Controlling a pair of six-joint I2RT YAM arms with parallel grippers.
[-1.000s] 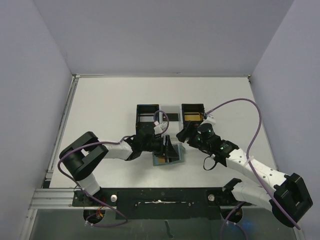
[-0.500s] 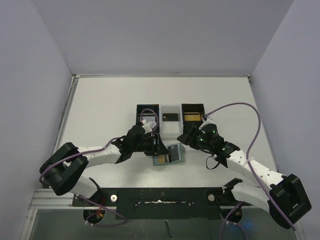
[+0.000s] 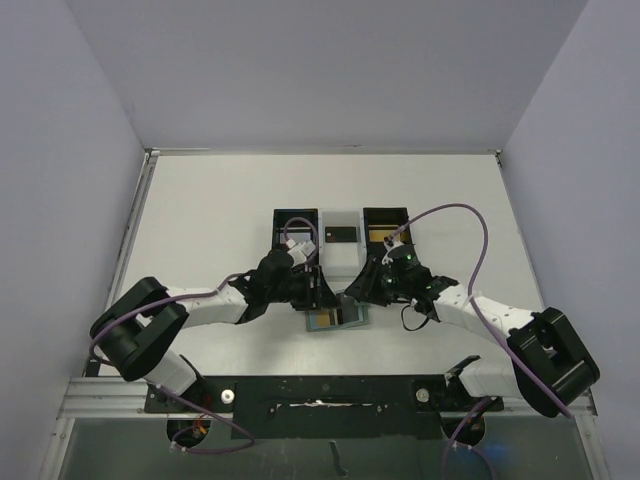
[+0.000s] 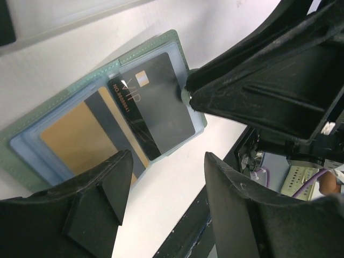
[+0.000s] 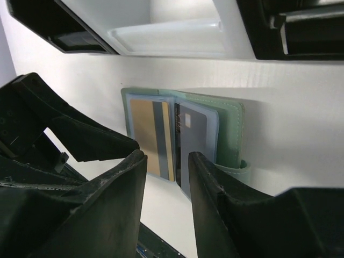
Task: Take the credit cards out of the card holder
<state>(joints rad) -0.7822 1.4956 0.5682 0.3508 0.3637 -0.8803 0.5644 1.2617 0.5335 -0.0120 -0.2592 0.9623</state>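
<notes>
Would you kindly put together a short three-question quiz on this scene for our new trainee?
1. True or false: the card holder lies folded shut on the table.
2. What colour is the VIP card? A. gold B. dark grey-black C. red
3. Fill in: ___ cards show in the holder's pockets.

Key: 1. False, it lies open. 2. B. 3. Two: the gold card and the VIP card.
</notes>
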